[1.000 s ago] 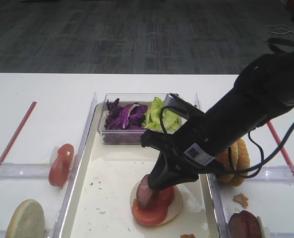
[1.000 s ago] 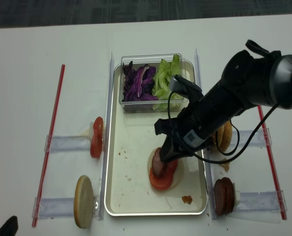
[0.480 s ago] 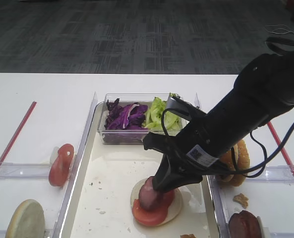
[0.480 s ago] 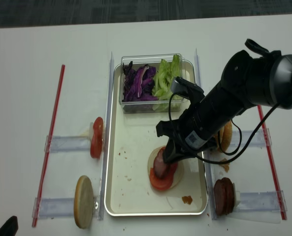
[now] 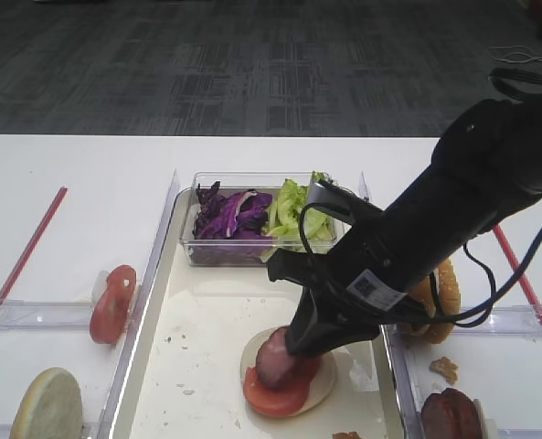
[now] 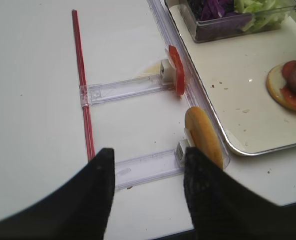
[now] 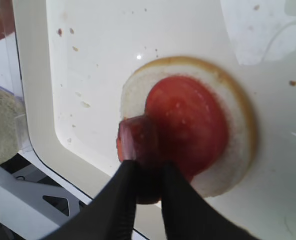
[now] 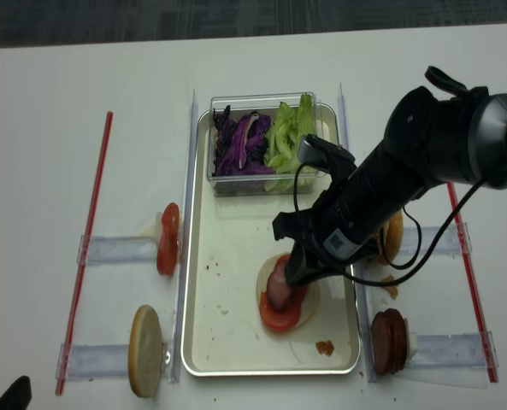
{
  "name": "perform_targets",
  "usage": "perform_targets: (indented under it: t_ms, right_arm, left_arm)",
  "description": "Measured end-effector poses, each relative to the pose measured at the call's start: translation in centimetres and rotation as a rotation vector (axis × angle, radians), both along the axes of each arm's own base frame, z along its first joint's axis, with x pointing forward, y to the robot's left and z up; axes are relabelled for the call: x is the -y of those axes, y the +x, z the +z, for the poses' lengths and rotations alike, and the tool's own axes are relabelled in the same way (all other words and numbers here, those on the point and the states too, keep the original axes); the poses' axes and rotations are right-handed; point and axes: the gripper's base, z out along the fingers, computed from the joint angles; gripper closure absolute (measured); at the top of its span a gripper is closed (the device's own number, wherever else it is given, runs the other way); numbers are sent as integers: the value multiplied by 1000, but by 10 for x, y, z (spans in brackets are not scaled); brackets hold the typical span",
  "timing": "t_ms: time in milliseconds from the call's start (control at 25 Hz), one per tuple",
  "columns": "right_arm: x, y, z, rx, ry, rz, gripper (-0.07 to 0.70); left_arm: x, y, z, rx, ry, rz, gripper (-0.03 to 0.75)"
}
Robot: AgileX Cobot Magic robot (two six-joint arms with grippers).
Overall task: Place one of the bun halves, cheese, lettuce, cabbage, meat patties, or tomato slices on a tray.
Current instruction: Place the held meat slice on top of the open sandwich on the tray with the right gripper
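On the cream-white tray [image 5: 207,320] lies a bun half [image 5: 324,384] with a tomato slice [image 5: 275,395] on top. My right gripper [image 5: 293,352] reaches down over it, shut on a dark meat patty [image 5: 275,358] held on edge against the tomato slice. In the right wrist view the black fingers [image 7: 125,195] clamp the meat patty [image 7: 138,137] over the tomato slice [image 7: 187,125]. My left gripper [image 6: 150,152] hangs open over the bare table left of the tray [image 6: 227,75], with nothing between its fingers.
A clear box [image 8: 262,145] of purple cabbage [image 8: 236,141] and lettuce [image 8: 285,132] stands at the tray's far end. Left of the tray, holders carry a tomato slice [image 8: 168,239] and a bun half [image 8: 146,348]. On the right are bun halves [image 8: 392,237] and meat patties [image 8: 388,340]. Red straws [image 8: 86,248] flank the area.
My right gripper has shifted slightly right and down with the meat patty, which now leans lower onto the tomato slice. The left gripper has not moved.
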Motion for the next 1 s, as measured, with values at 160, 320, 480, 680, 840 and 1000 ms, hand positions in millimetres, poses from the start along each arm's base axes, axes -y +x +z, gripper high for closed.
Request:
perform_targets:
  t_ms: [160,320,480,680,840,1000]
  right_arm:
    - [1,0,-1,5,-13,13,384]
    - [1,0,-1,6,-15,16,274]
    - [1,-1,-1,4,-15,15,200]
    - [1,-1,-1,3,-16,18,174]
    - [1,-1,-1,0,-16,23,174]
    - [0,3,5,-1,-23,28,173]
  left_arm:
    - [0,0,0,0,0,0,409]
    - [0,0,0,0,0,0,409]
    - [0,0,0,0,0,0,409]
    - [0,0,0,0,0,0,409]
    - [0,0,0,0,0,0,409]
    - [0,0,0,0,0,0,409]
